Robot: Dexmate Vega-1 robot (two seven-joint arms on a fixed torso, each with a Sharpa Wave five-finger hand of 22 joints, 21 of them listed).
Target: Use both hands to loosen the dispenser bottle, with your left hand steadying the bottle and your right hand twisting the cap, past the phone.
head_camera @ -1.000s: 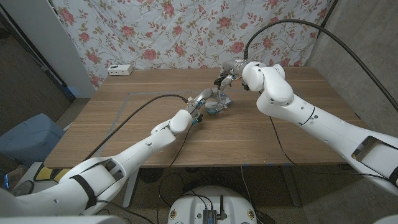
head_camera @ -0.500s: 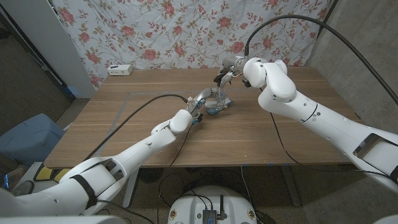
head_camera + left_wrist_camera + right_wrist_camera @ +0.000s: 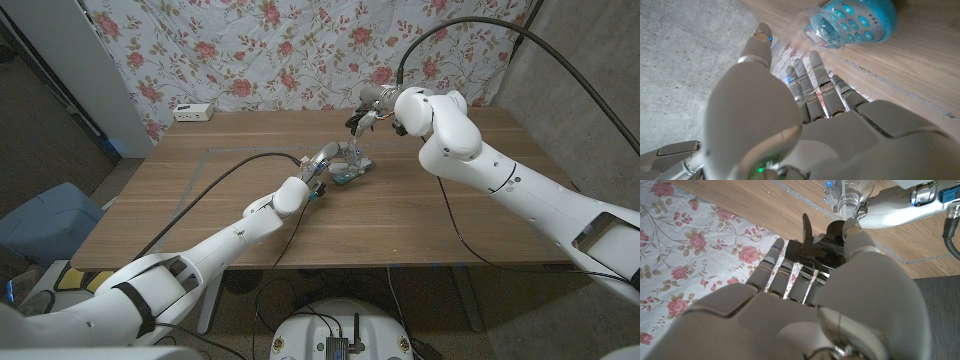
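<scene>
Wooden table [image 3: 200, 190], left hand [image 3: 325, 160] gripping bottle [image 3: 345, 168] (right wrist: uncapped neck [image 3: 847, 202])

A white box [image 3: 194, 112] sits near the flowered cloth [image 3: 300, 50].

Makeshift lab or test room, not home. Flowered sheet [image 3: 300, 50] hung as backdrop behind wooden surface [image 3: 210, 200]; bare grey concrete wall [image 3: 590, 60] at right; thick black cables [image 3: 500, 30] looping overhead; white power strip [image 3: 193, 112] at far edge.
</scene>
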